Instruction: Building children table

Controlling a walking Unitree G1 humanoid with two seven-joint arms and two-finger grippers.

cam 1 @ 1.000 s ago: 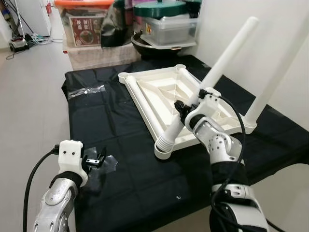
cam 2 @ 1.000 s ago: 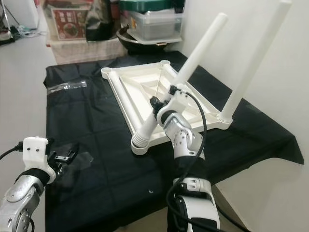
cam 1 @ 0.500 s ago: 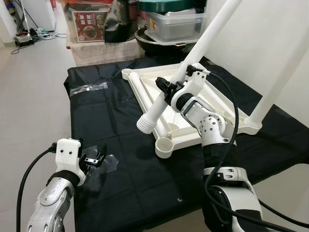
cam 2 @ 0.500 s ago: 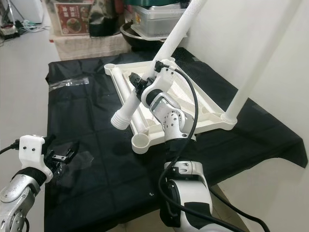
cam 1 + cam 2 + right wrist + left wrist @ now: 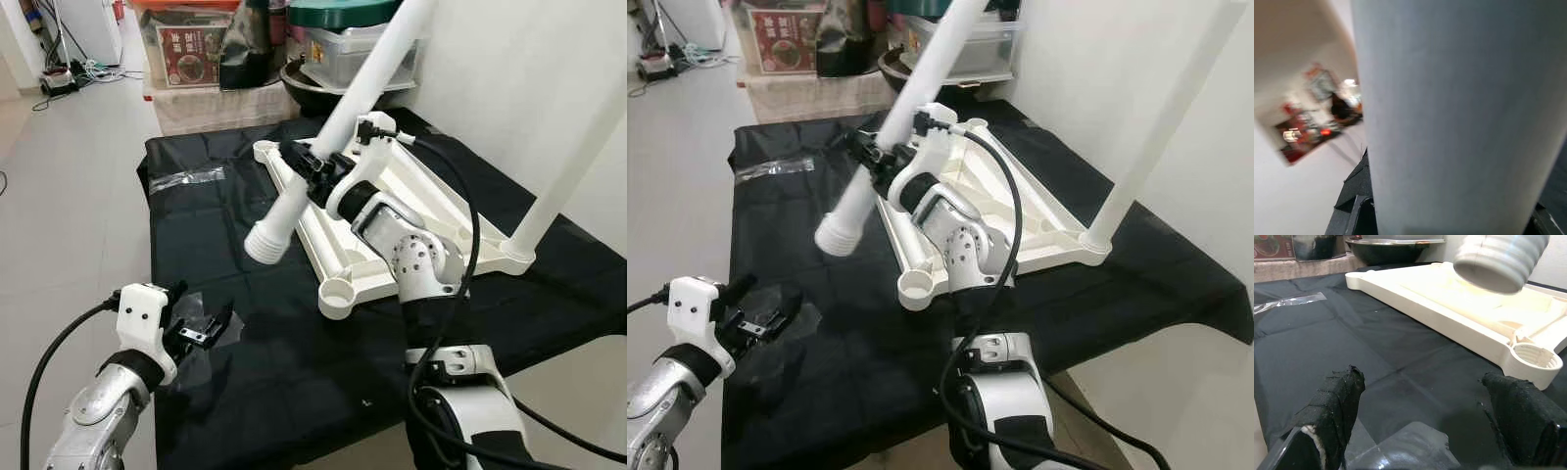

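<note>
leg point(image 5: 338, 122) lifted out of socket point(image 5: 336, 293), swung left

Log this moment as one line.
right gripper: holds table leg aloft | left gripper: open, idle | tabletop: upside down, one leg fitted

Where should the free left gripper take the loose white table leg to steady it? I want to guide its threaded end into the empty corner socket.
On the smooth shaft just above the ribbed thread of the table leg, coming from the robot's left. The right gripper already clamps mid-shaft, and the left gripper hangs open low on that side, leaving the thread free for the socket.
</note>
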